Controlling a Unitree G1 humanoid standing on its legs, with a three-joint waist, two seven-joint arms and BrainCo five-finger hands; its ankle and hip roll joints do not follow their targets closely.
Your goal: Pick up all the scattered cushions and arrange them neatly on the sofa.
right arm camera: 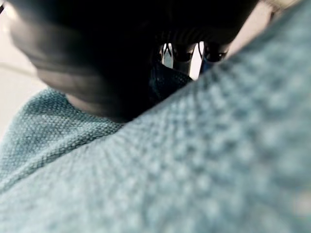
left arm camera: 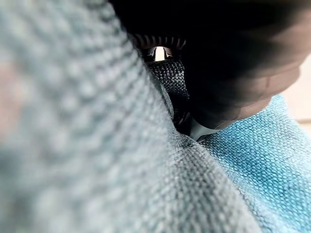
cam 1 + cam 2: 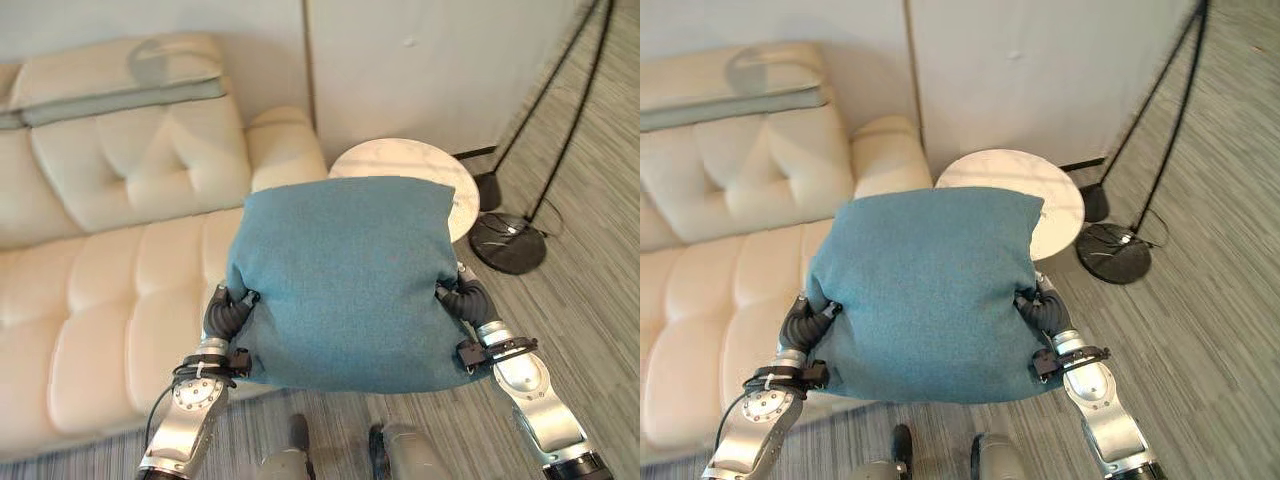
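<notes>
A big teal cushion (image 3: 345, 280) hangs in the air in front of me, over the front edge of the cream sofa (image 3: 100, 290). My left hand (image 3: 225, 315) grips its left side and my right hand (image 3: 468, 298) grips its right side; the fabric dents in at both. Up close, the left wrist view has the teal weave (image 2: 243, 160) pressed against the hand's dark cover. In the right wrist view the cushion (image 1: 146, 184) lies between the dark thumb side and the fingertips (image 1: 182, 53) behind it. The cushion hides only the fingertips of both hands.
A round white marble side table (image 3: 450, 170) stands past the sofa's right arm, partly behind the cushion. A black floor lamp base (image 3: 508, 243) with thin slanted poles sits on the striped grey carpet to the right. A white wall is behind.
</notes>
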